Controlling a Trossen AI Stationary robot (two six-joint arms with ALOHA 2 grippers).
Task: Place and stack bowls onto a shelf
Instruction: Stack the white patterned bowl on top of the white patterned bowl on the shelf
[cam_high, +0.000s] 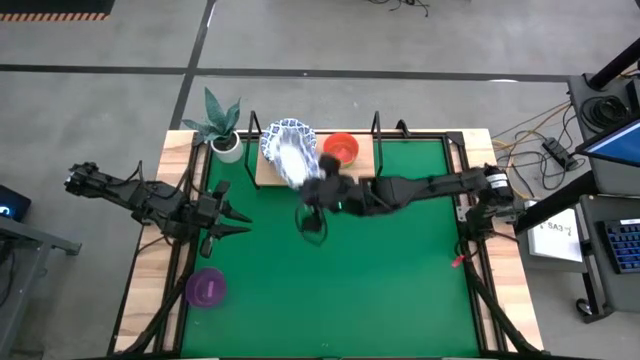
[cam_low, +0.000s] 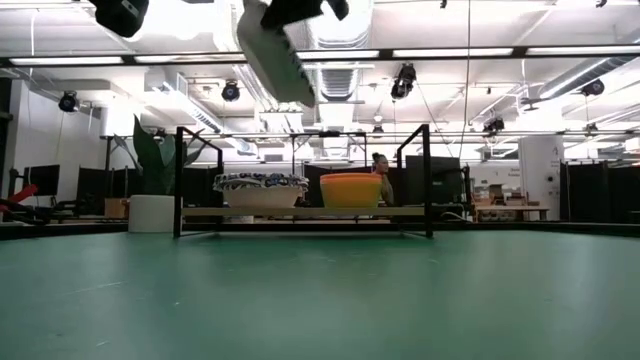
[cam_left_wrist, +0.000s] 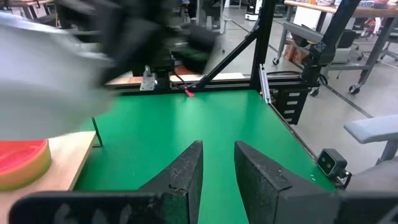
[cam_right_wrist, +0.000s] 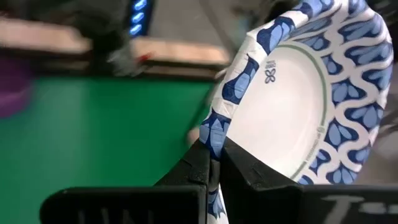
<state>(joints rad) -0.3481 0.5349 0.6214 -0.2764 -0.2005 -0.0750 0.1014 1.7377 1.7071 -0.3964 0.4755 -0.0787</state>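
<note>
The right gripper pinches the rim of a white bowl with a blue-patterned inside, held tilted on edge and raised above the table. In the overhead view this bowl hangs over the shelf's left part, where another patterned bowl already sits; an orange-red bowl sits to that bowl's right. So the stacking spot lies almost straight below the carried bowl, which likely needs levelling first. The left gripper waits over the green mat with fingers spread, near a purple bowl, farther from the shelf
</note>
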